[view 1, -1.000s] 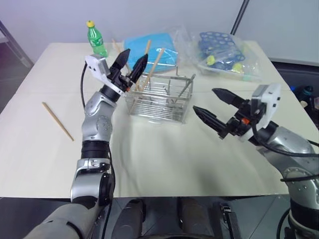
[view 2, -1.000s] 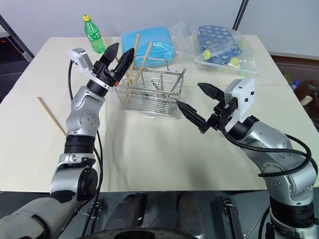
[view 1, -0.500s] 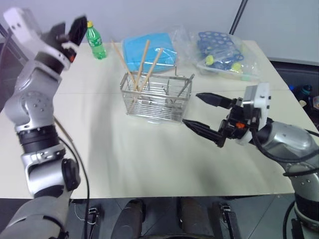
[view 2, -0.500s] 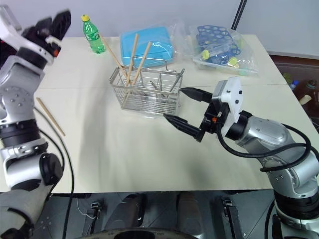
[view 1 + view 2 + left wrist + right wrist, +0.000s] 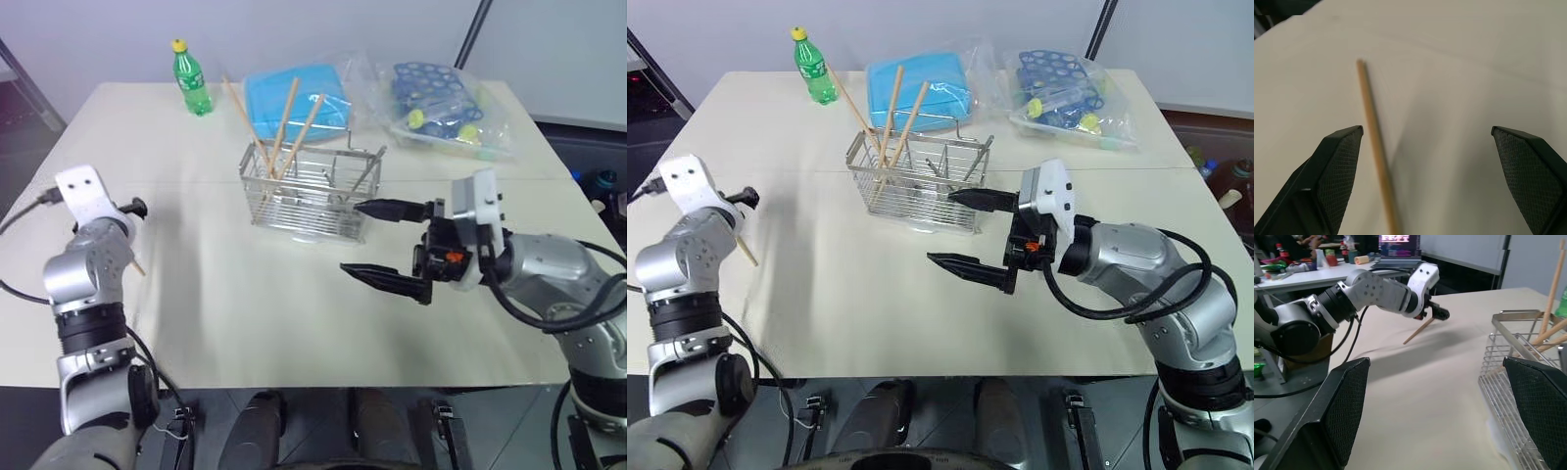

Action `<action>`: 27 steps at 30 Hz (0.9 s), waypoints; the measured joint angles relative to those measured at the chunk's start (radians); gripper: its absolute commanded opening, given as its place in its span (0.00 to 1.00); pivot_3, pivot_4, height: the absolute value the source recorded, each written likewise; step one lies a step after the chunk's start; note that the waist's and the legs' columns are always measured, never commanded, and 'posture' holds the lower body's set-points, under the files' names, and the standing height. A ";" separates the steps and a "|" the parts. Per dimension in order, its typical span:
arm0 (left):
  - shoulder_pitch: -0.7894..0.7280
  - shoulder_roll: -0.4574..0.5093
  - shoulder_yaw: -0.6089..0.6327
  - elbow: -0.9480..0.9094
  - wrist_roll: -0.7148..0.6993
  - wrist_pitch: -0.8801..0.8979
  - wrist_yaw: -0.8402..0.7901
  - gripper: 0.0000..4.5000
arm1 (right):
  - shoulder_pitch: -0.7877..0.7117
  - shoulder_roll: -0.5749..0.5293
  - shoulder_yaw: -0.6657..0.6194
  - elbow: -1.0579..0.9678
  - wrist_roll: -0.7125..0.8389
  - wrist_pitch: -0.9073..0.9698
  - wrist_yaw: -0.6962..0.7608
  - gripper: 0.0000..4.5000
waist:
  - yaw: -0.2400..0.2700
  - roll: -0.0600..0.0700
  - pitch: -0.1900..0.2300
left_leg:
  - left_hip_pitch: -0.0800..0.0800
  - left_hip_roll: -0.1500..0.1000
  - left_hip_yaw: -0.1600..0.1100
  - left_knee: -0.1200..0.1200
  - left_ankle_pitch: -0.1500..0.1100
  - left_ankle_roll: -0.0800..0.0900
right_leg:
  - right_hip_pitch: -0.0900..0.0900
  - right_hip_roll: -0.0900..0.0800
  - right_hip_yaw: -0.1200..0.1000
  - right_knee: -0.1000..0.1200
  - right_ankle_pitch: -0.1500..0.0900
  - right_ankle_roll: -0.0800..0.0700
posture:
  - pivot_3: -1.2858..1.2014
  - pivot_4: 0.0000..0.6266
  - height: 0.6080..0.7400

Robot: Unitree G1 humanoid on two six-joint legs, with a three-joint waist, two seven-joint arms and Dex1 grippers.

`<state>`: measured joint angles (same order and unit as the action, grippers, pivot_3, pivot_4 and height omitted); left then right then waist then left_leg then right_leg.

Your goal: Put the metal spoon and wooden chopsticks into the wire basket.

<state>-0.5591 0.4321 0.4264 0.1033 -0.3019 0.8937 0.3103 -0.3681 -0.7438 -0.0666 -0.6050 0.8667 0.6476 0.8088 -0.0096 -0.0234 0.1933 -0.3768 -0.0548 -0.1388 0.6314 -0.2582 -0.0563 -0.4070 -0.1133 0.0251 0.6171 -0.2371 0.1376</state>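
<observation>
The wire basket (image 5: 309, 194) stands mid-table with three wooden chopsticks (image 5: 282, 122) leaning upright in its left end. The metal spoon (image 5: 364, 172) shows as a thin handle slanting out of the right end; its bowl is hidden. Another chopstick (image 5: 1374, 142) lies flat on the table at the far left. My left gripper (image 5: 1426, 129) hangs open just above it, the stick running between the fingers, close to one of them. My right gripper (image 5: 349, 237) is open and empty, pointing left, just in front of the basket's right end.
A green bottle (image 5: 188, 76) stands at the back left. Behind the basket lie a blue plastic box (image 5: 294, 93) and a clear bag with a blue tray (image 5: 436, 103). The table's left edge is close to the loose chopstick.
My left arm swung away from the basket, up and to the left, then down over the loose chopstick. My right gripper turned to point left and drifted a little toward the basket.
</observation>
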 measured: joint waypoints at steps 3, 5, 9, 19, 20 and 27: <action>0.009 -0.009 0.022 -0.002 0.030 0.031 0.046 0.98 | 0.000 -0.001 0.001 0.000 0.000 0.000 0.008 1.00 | -0.003 0.000 0.000 | 0.000 0.000 0.000 0.000 0.000 0.000 | 0.000 0.000 0.000 0.000 0.000 0.000 | 0.52 0.24 1.00; 0.007 -0.009 0.047 0.008 0.055 0.042 0.088 0.98 | 0.000 -0.001 0.001 0.000 0.000 0.000 0.008 1.00 | -0.003 0.000 0.000 | 0.000 0.000 0.000 0.000 0.000 0.000 | 0.000 0.000 0.000 0.000 0.000 0.000 | 0.52 0.24 1.00; 0.002 -0.008 0.082 0.061 0.077 0.039 0.108 0.98 | 0.004 -0.001 0.000 -0.001 0.000 0.001 -0.001 1.00 | 0.000 0.000 0.000 | 0.000 0.000 0.000 0.000 0.000 0.000 | 0.000 0.000 0.000 0.000 0.000 0.000 | 0.52 0.24 1.00; -0.092 -0.007 0.067 0.270 0.097 -0.094 0.045 0.98 | 0.012 -0.001 -0.003 -0.004 0.001 0.004 -0.044 1.00 | -0.001 -0.001 0.000 | 0.000 0.000 0.001 0.000 0.000 0.000 | -0.001 0.000 0.000 0.000 0.000 0.000 | 0.52 0.24 1.00; -0.102 -0.007 0.065 0.283 0.098 -0.103 0.045 0.98 | 0.014 -0.001 -0.003 -0.005 0.001 0.004 -0.048 1.00 | -0.001 -0.001 0.000 | 0.000 0.000 0.001 0.000 0.000 0.000 | -0.001 0.000 0.000 0.000 0.000 0.000 | 0.52 0.24 1.00; -0.159 -0.008 0.081 0.366 0.095 -0.115 0.072 0.98 | 0.016 -0.001 -0.010 -0.009 0.000 0.004 -0.070 1.00 | -0.001 -0.001 -0.001 | 0.000 0.000 0.001 0.000 0.000 0.000 | 0.000 -0.001 0.000 0.000 0.000 0.000 | 0.52 0.24 1.00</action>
<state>-0.7186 0.4241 0.5077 0.4697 -0.2066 0.7783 0.3820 -0.3526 -0.7452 -0.0762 -0.6143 0.8670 0.6512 0.7386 -0.0108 -0.0242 0.1928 -0.3769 -0.0551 -0.1382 0.6315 -0.2582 -0.0565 -0.4075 -0.1139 0.0250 0.6174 -0.2370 0.1376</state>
